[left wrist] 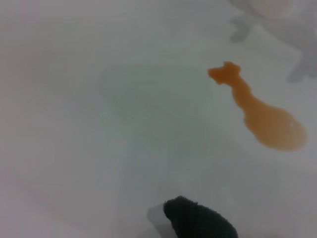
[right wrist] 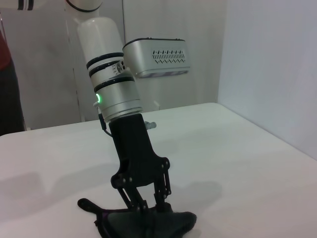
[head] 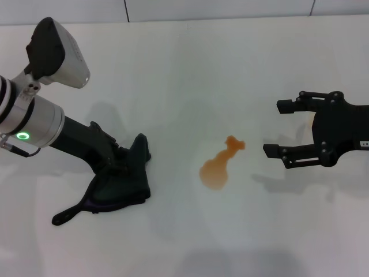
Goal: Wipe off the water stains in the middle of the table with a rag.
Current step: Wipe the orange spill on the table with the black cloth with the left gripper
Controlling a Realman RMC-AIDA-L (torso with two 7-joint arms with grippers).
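The water stains form one orange gourd-shaped puddle in the middle of the white table; the left wrist view shows the puddle too. The dark rag lies crumpled on the table to the puddle's left, with a thin tail trailing toward the front. My left gripper reaches down into the rag's top, its fingers closing on the cloth. From the right wrist view, the left gripper stands on the rag. A corner of the rag shows in the left wrist view. My right gripper hovers open, right of the puddle.
A wall runs along the table's far edge. Bare tabletop lies between the rag and the puddle.
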